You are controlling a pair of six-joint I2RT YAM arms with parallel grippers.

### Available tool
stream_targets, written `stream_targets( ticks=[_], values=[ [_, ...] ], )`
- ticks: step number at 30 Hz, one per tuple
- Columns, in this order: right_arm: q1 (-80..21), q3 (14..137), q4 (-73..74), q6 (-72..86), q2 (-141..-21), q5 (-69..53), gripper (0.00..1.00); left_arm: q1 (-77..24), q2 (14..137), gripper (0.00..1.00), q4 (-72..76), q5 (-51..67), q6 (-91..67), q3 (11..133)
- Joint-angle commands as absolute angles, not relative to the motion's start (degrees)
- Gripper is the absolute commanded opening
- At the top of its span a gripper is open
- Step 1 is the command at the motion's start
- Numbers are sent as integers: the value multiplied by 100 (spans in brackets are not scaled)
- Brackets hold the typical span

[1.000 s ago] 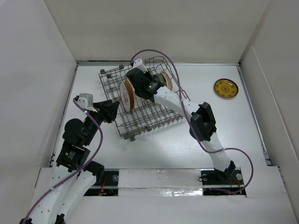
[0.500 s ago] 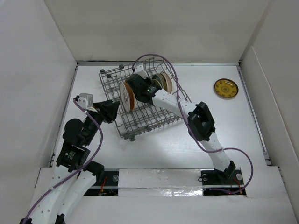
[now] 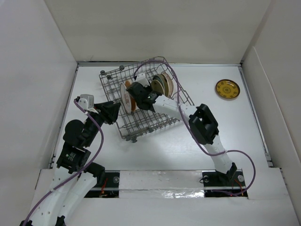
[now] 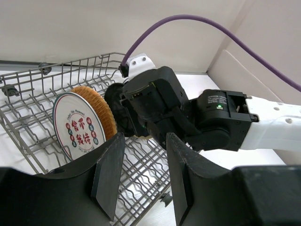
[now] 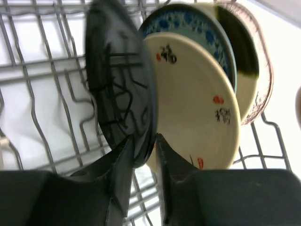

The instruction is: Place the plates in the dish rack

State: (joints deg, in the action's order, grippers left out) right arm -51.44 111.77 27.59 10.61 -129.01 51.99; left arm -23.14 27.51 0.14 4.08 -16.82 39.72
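Black plate (image 5: 120, 89), lower rim hidden in the right gripper's (image 5: 143, 141) opening fingers, stands in the dish rack (image 3: 148, 121); left gripper (image 4: 143, 143) spread, empty.

The dish rack (image 3: 146, 123) is grey wire, and the orange woven-look plate (image 4: 80, 127) in it stands by a white one printed with red and dark characters inside a thin ring. Beside it are a glossy black plate (image 5: 117, 89) mirroring the wires, a cream plate (image 5: 193, 108) with small red and black marks, a blue-and-white patterned plate (image 5: 188, 28), a dish of cream with a dark olive patch, and a rearmost dish with a speckled pinkish rim. The yellow plate (image 3: 227, 89) on the white table (image 3: 155, 150) carries a dark pattern, and the cable (image 4: 197, 18) is purple.
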Motion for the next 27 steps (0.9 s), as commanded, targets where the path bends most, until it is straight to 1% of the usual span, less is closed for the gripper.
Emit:
stream_targets(
  ticks=[1, 5, 6, 7, 9, 11, 12, 13, 14, 15, 16, 17, 18, 19, 20, 21, 22, 23, 24, 25, 26, 27],
  values=[
    [-5186, 10952, 2339, 1319, -12183, 4975, 37, -2303, 2707, 38, 255, 492, -1714, 3920],
    [-5124, 10706, 2198, 1353, -11341, 4747, 43, -2303, 2707, 38, 229, 501, -1723, 3911],
    [-5124, 10488, 2041, 1362, -11146, 4572, 46, -2303, 2698, 38, 237, 492, -1714, 3920],
    [-5046, 10346, 1917, 1345, -10944, 4475, 56, -2303, 2690, 38, 246, 492, -1723, 3911],
    [-4757, 9934, 1671, 1406, -10268, 4020, 65, -2303, 2689, 38, 255, 492, -1705, 3911],
    [-4423, 9556, 1478, 1511, -9776, 3457, 67, -2303, 2707, 38, 229, 510, -1723, 3920],
    [-4212, 9328, 1207, 1634, -9251, 2906, 67, -2303, 2707, 38, 246, 518, -1714, 3911],
    [-3749, 9073, 1021, 1696, -8994, 2622, 68, -2303, 2707, 38, 255, 519, -1723, 3911],
    [-3474, 8583, 872, 1748, -8765, 2367, 67, -2303, 2707, 38, 264, 527, -1714, 3911],
    [-3202, 8343, 592, 1932, -8554, 2025, 65, -2303, 2724, 38, 272, 536, -1723, 3920],
    [-2903, 8123, 441, 2021, -8204, 1891, 40, -2303, 2733, 38, 264, 554, -1714, 3920],
    [-2274, 7660, 318, 2143, -8070, 1750, 24, -2303, 2733, 38, 255, 554, -1714, 3920],
    [-1928, 7420, 81, 2449, -7964, 1453, 6, -2303, 2733, 38, 255, 562, -1723, 3920],
    [-1568, 7192, -25, 2626, -7824, 1268, 0, -2303, 2733, 38, 264, 589, -1723, 3920],
    [-834, 6972, -218, 2785, -7805, 1022, 0, -2303, 2725, 38, 281, 589, -1723, 3911],
    [-478, 6561, -524, 3117, -7805, 672, 0, -2303, 2733, 38, 290, 589, -1723, 3920],
    [-144, 6374, -675, 3329, -7848, 598, 0, -2303, 2733, 37, 290, 598, -1723, 3911],
    [173, 6233, -764, 3557, -8049, 511, 0, -2303, 2742, 34, 299, 667, -1723, 3911],
    [741, 6049, -982, 4047, -8199, 214, 0, -2303, 2751, 30, 316, 703, -1740, 3911],
    [982, 6003, -1054, 4330, -8392, 107, 7, -2303, 2751, 23, 325, 816, -1732, 3902],
    [1193, 5994, -1037, 4611, -8829, 45, 15, -2303, 2751, 8, 343, 861, -1723, 3911],
    [1517, 6003, -1107, 5032, -9033, -261, 28, -2303, 2734, 2, 386, 896, -1714, 3911]
  ],
)
